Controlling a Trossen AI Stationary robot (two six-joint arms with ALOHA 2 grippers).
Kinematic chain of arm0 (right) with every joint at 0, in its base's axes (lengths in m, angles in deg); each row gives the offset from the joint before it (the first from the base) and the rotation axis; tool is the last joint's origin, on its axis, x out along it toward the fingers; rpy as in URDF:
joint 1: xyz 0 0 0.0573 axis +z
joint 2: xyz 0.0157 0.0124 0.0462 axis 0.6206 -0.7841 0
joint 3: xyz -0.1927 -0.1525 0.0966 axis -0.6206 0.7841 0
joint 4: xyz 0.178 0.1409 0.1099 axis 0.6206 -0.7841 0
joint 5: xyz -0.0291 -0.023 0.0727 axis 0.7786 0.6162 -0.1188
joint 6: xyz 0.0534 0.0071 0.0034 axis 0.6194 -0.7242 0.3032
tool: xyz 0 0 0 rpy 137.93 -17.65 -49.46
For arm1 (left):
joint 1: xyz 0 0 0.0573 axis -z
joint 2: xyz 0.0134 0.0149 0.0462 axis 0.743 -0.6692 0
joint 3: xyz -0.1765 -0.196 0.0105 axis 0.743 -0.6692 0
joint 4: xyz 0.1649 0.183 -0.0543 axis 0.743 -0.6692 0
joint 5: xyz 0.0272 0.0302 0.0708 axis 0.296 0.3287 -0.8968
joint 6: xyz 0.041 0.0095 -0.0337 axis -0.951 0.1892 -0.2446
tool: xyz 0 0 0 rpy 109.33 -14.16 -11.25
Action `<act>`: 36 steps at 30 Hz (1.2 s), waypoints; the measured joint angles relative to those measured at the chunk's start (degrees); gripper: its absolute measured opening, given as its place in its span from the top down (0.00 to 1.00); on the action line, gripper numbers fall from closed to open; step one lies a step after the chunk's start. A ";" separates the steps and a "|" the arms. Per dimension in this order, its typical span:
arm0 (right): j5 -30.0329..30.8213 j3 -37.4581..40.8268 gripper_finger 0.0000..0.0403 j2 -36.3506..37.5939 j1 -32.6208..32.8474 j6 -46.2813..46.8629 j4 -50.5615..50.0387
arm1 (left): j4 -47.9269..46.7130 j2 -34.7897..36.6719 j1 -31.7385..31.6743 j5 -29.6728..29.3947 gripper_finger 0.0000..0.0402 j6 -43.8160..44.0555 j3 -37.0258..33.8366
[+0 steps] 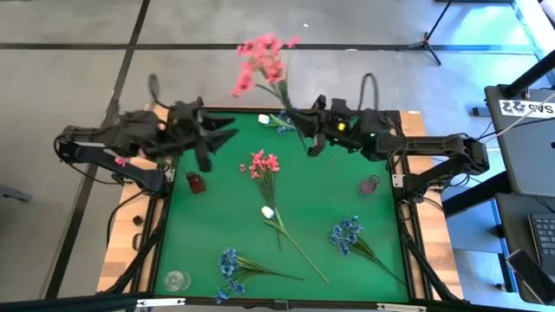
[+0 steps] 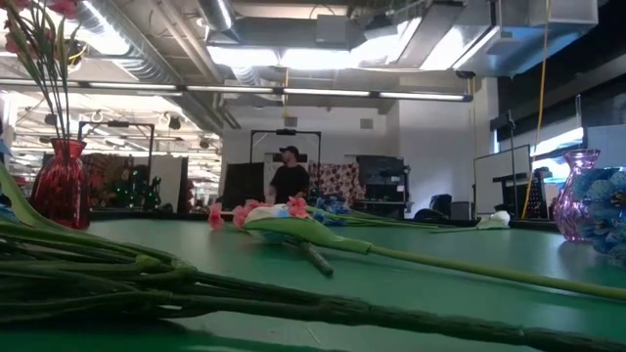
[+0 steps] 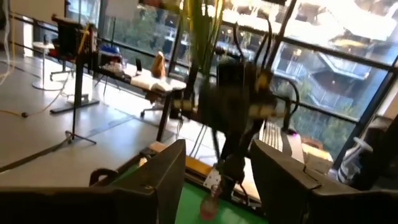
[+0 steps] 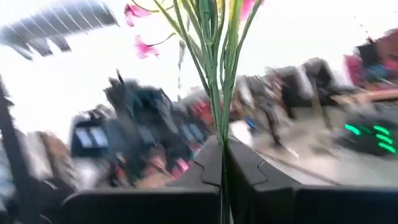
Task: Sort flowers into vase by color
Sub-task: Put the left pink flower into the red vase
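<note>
My right gripper (image 1: pixel 310 139) is shut on a pink blossom sprig (image 1: pixel 264 61), raised above the table's far edge; its green stems also show in the right wrist view (image 4: pixel 214 74). My left gripper (image 1: pixel 221 139) (image 3: pixel 217 180) is open and empty at the far left, facing the right arm. A red vase (image 1: pixel 196 182) (image 2: pixel 61 186) stands at the left; in the low view pink blossoms on stems (image 2: pixel 54 88) rise from it. A pink vase (image 1: pixel 370 185) (image 2: pixel 577 191) stands at the right. My right gripper pinches the sprig's bundled green stems (image 4: pixel 221 134) between its two fingers, well below the blossoms. The fingers come about level from the table's right side and lie across the stems. The sprig stands up from the fingers, blossoms on top, lifted clear of the table.
On the green mat lie a pink sprig (image 1: pixel 263 165), a white bud (image 1: pixel 268 211), blue sprigs (image 1: pixel 227 264) (image 1: pixel 347 232), and a white bud and blue sprig at the far edge (image 1: pixel 273 120). A clear glass vase (image 1: pixel 176 280) stands near left. A person (image 2: pixel 289 176) stands behind the table.
</note>
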 joint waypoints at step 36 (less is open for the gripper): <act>-6.62 0.00 0.99 -6.12 3.38 0.71 3.43 | 21.44 -14.64 -3.21 2.75 0.49 -1.40 0.04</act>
